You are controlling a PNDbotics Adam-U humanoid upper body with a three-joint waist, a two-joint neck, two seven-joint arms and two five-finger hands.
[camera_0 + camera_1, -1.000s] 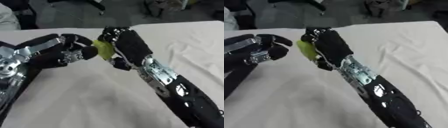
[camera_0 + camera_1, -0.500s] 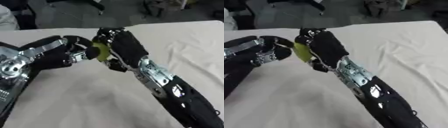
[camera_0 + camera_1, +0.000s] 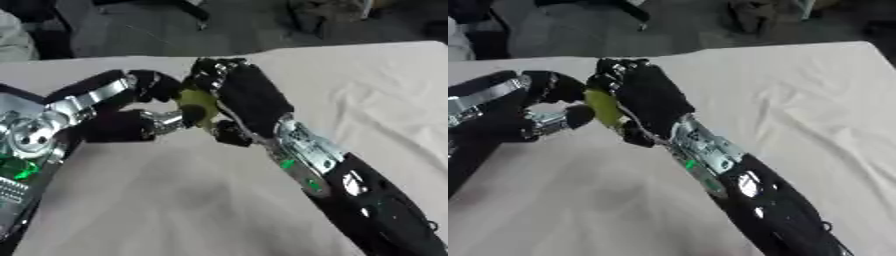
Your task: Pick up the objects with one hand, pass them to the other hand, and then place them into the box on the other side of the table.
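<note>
Between my two hands, the yellow-green object sits in the curled fingers of my right hand; my left hand closes round its other side. Mid-handover, I judge; next the right must let go.

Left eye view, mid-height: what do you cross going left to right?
Left hand → yellow-green object, between the two hands → right hand → bare white tablecloth.
</note>
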